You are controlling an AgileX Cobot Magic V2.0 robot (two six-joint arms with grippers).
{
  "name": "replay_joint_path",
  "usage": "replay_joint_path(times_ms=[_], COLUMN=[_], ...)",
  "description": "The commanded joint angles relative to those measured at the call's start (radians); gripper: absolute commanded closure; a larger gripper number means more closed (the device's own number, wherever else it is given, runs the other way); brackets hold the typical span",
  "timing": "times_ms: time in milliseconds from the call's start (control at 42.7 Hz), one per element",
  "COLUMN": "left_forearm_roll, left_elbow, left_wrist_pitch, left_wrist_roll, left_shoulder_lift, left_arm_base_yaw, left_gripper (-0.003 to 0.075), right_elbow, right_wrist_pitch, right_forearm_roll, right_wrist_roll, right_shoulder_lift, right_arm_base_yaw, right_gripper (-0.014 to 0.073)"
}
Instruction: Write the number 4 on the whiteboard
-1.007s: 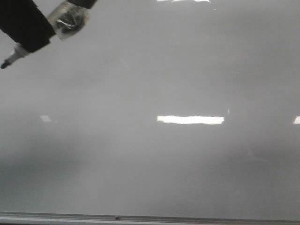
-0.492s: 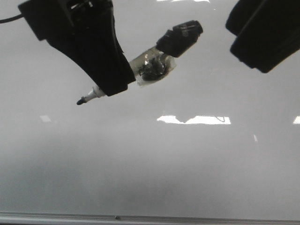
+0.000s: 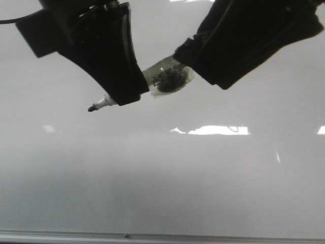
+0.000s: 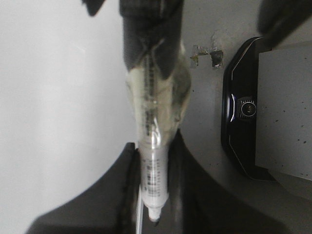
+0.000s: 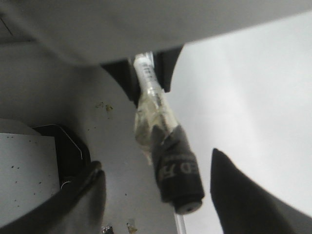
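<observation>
The whiteboard [image 3: 167, 178] fills the front view, glossy grey-white with bright reflections; no number 4 shows on it. My left gripper [image 3: 127, 95] is shut on a marker [image 3: 104, 103], which it holds above the board with the uncapped black tip pointing left and down. In the left wrist view the gripper [image 4: 153, 163] clamps the white barrel [image 4: 155, 170]. The marker's middle is wrapped in clear tape [image 3: 168, 79]. My right gripper [image 3: 200, 53] is open, its fingers either side of the marker's black rear end [image 5: 176, 178] without touching it.
The board's metal frame edge [image 3: 152, 237] runs along the bottom of the front view. The wrist views show a black device [image 4: 243, 109] and a grey speckled box [image 4: 285, 107] on the grey surface beside the board's white area [image 4: 58, 97].
My left gripper came in from the upper left corner with the marker and then held almost still. My right gripper moved in from the upper right and now straddles the marker's rear end.
</observation>
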Motion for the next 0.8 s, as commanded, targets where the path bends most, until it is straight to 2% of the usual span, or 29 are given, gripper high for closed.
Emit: replay_joint_path(times_ms=[0, 538, 609, 772], left_forearm_roll=[-0.017, -0.019, -0.019, -0.019], left_elbow=[-0.032, -0.032, -0.032, -0.032], left_wrist_pitch=[-0.037, -0.064, -0.064, -0.064], left_wrist_roll=[0.011, 0.053, 0.053, 0.055], left_shoulder_lift=[-0.033, -0.033, -0.033, -0.033], left_arm_base_yaw=[-0.008, -0.008, -0.008, -0.008], left_gripper=[0.0723, 0.0722, 0.0722, 0.0722], right_elbow=[-0.033, -0.033, -0.033, -0.033], right_wrist_pitch=[-0.079, -0.101, -0.100, -0.095], right_forearm_roll=[0.041, 0.058, 0.058, 0.071], right_wrist_roll=[-0.013, -0.013, -0.013, -0.013], right_shoulder_lift=[-0.005, -0.002, -0.002, -0.002], right_arm_base_yaw=[0.002, 0.002, 0.002, 0.002], right_gripper=[0.0176, 0.0187, 0.0222, 0.0391])
